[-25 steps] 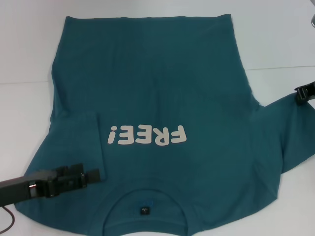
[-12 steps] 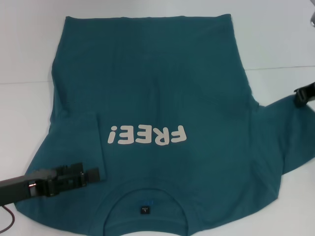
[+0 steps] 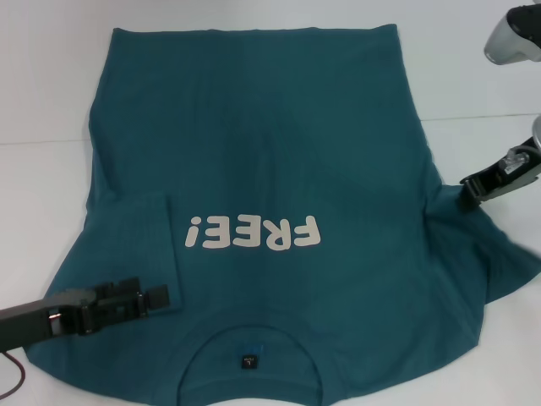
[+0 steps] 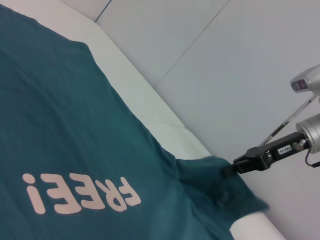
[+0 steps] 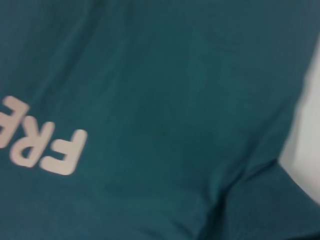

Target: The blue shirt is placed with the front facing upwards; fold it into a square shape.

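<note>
Your right gripper (image 3: pixel 467 191) is pinching the right sleeve of the blue shirt (image 3: pixel 270 161), fingers closed on the cloth and lifting it off the white table (image 3: pixel 51 101). Your left gripper (image 3: pixel 159 297) is lying low over the folded-in left sleeve near the collar; you cannot tell how its fingers are standing. That shirt is lying spread front up, its "FREE!" lettering (image 3: pixel 254 231) showing.

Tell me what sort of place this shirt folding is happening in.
Probably a lab or test bench, not a home: a plain white table bears only the dark teal-blue cotton T-shirt with white "FREE!" lettering, worked by the black left gripper and right gripper.
</note>
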Robot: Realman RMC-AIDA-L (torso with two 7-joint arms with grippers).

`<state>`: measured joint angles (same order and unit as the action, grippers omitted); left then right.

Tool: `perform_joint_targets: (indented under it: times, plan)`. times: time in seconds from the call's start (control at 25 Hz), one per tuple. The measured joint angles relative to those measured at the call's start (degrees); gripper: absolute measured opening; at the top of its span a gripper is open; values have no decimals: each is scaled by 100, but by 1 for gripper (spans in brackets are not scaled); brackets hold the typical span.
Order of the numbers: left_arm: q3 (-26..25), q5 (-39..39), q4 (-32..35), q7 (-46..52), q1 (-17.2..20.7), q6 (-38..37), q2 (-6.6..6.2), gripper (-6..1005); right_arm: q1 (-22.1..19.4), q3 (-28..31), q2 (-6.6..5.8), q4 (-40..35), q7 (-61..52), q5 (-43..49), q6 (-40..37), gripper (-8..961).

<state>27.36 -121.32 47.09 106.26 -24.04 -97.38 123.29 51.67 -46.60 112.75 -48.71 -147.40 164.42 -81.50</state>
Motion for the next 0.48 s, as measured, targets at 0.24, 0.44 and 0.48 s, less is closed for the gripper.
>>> perform_joint_targets:
  times: [0.24,0.44,0.48]
  plan:
    - [-4,3,-50,0,5,35,2,957,150,-7,139,162,4,-15,144,19]
    - [-2,40,-51,0,5,41,2,957,306,-6,210,418,-29,-33,382,19]
    - [-3,55,-51,0,5,43,2,957,358,-3,219,492,-39,-39,441,19]
